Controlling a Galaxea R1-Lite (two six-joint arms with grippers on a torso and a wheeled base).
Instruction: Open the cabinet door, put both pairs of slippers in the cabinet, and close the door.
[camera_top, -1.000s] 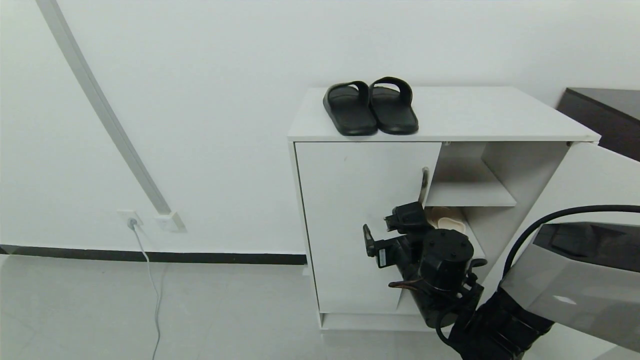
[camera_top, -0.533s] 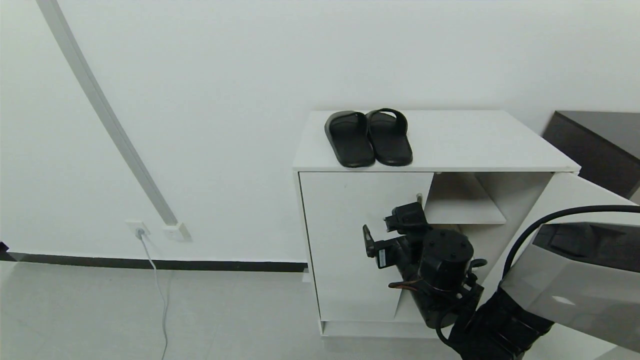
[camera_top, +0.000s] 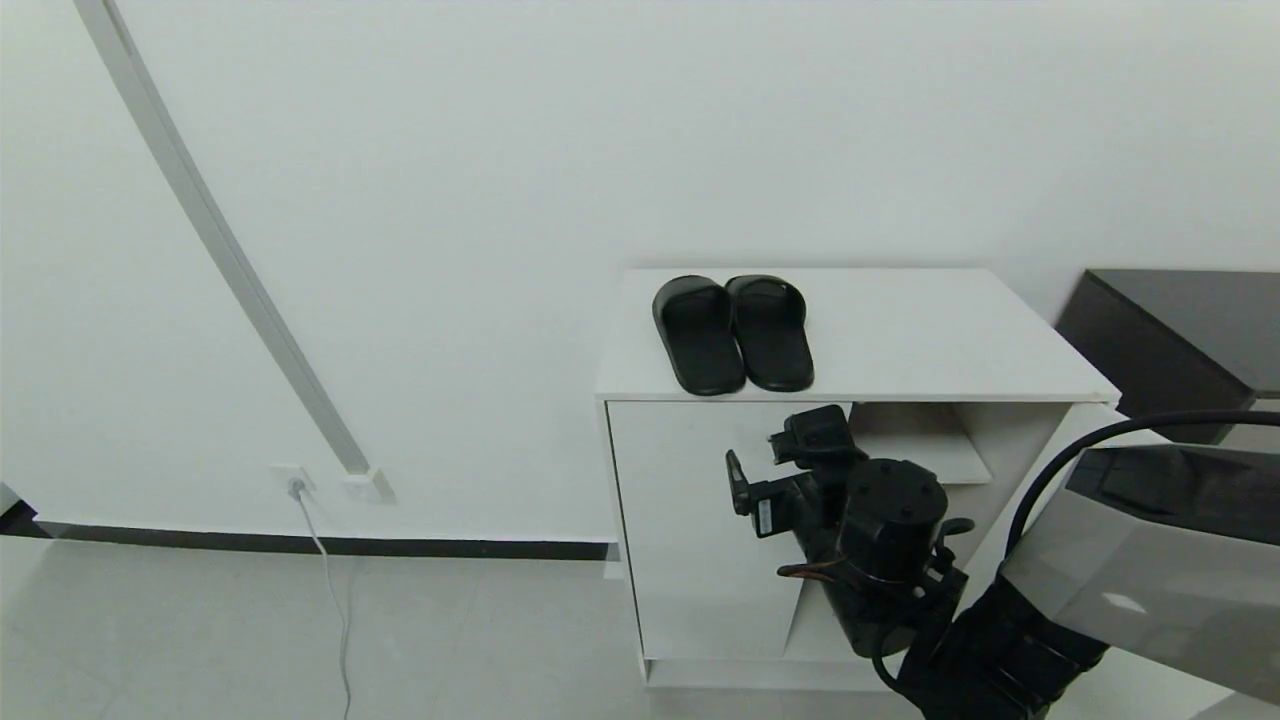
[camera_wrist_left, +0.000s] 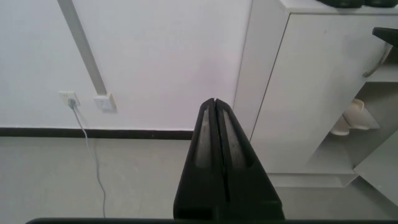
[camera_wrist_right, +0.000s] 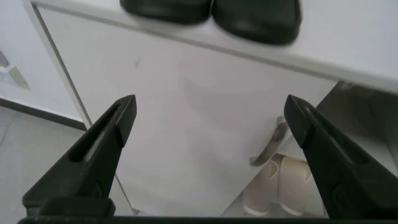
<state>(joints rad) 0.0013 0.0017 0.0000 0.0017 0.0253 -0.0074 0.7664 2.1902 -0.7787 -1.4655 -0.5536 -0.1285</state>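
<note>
The black rubber slide slippers lie paired on top of the white cabinet, and a cream pair sits on a shelf inside. The right gripper hangs wide open below that top; the left gripper is closed flat. Rising straight up, the right one could strike the top's edge.

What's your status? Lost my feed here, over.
Left gripper shut, empty. Right gripper open, empty, facing open cabinet. Black slippers on top, beige slippers inside. Nothing blocking.
</note>
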